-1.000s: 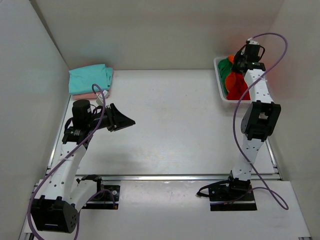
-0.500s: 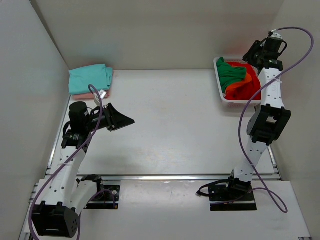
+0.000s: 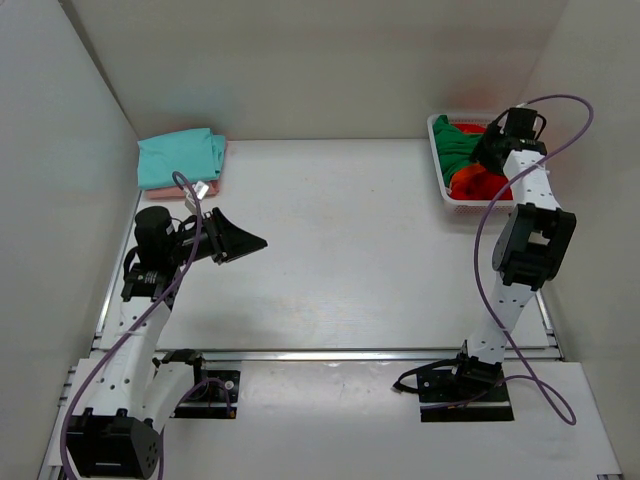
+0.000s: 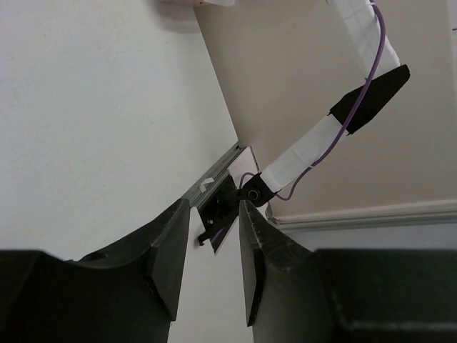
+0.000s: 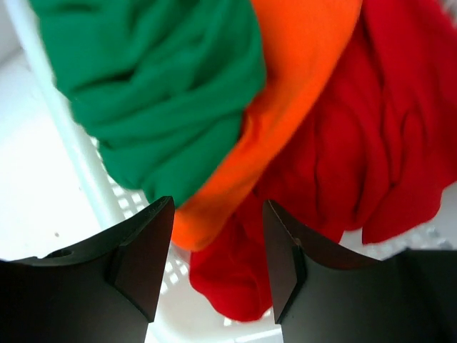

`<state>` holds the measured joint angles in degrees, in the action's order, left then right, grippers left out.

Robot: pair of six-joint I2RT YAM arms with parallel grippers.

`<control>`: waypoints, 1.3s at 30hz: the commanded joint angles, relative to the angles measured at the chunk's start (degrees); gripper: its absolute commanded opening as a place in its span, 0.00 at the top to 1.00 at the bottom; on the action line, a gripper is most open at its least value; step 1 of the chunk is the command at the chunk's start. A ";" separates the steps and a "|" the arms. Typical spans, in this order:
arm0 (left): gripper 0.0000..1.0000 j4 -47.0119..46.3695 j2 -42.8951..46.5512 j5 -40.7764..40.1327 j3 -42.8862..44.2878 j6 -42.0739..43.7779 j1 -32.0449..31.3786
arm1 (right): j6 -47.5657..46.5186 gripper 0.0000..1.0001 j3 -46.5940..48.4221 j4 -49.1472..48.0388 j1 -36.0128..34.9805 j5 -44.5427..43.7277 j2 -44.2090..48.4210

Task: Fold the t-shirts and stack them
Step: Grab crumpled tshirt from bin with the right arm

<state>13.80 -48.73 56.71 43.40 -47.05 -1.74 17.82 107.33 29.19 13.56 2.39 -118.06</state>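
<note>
Top external view: the right gripper (image 3: 492, 150), which a second ago sat closed down in the basket (image 3: 437, 160) and then swung up clear of it, is back over the basket with nothing lifted out. The green t-shirt (image 3: 457, 148) and red t-shirt (image 3: 478, 184) lie inside the basket. The folded teal t-shirt (image 3: 178, 157) rests on the pink t-shirt (image 3: 190, 190) at the far left corner of the table (image 3: 350, 250), unchanged. The left gripper (image 3: 238, 240) has hardly moved and hovers above the table's left side. Left wrist view: its jaws stand partly apart and empty, with the right arm and the side wall beyond. Right wrist view: the jaws now stand partly open and empty, just above the orange t-shirt (image 5: 300, 78) where it meets the green and red cloth. Judgement: the previous grasp came away without cloth, a fresh grasp is being set up, and the three shirts in the basket are not yet folded.
</note>
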 commanded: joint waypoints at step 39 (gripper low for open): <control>0.50 -0.52 -1.28 4.99 -0.86 2.84 1.74 | 2.13 1.00 26.77 -4.05 -2.75 -3.87 -14.93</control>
<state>15.62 -50.89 59.88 42.26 -43.99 -0.43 22.41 130.26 27.86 11.70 1.65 -139.92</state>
